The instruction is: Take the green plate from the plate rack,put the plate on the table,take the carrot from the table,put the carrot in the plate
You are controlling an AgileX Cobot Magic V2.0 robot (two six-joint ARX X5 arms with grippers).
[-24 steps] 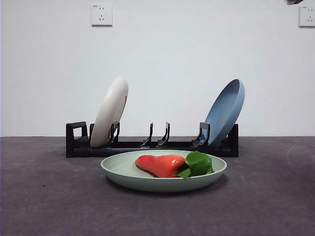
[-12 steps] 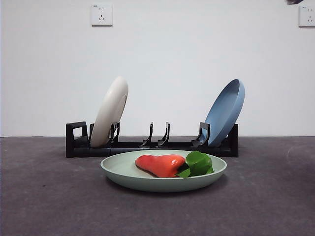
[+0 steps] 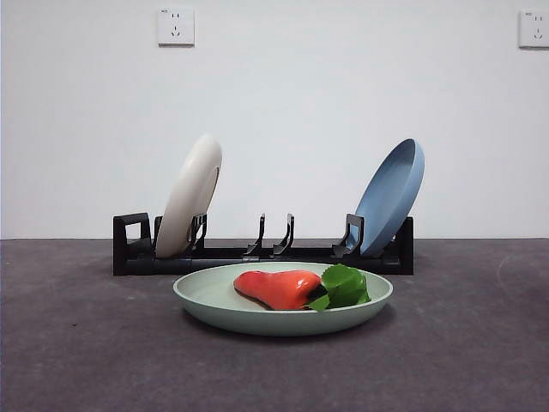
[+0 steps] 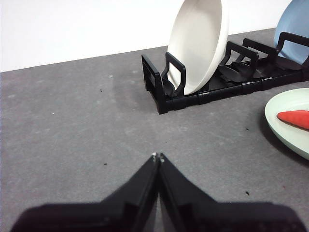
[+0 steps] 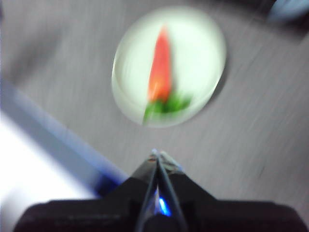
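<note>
The green plate (image 3: 214,296) lies flat on the table (image 3: 77,343) in front of the plate rack (image 3: 223,255). The carrot (image 3: 279,287) lies in the plate, its leafy top to the right. The right wrist view is blurred; it shows the plate (image 5: 200,53) and carrot (image 5: 161,67) from high above. My right gripper (image 5: 158,154) is shut and empty, well clear of the plate. My left gripper (image 4: 157,156) is shut and empty over bare table, to the side of the rack (image 4: 193,99). The plate's edge (image 4: 285,125) and carrot tip (image 4: 295,118) show there too.
A cream-white plate (image 3: 190,196) leans in the rack's left slot and a blue plate (image 3: 390,196) in its right slot; the middle prongs (image 3: 274,236) hold nothing. A white wall with two sockets stands behind.
The black arm tip at the front view's top right corner has left the picture. The right wrist view is motion-blurred. Plate and carrot have not moved.
</note>
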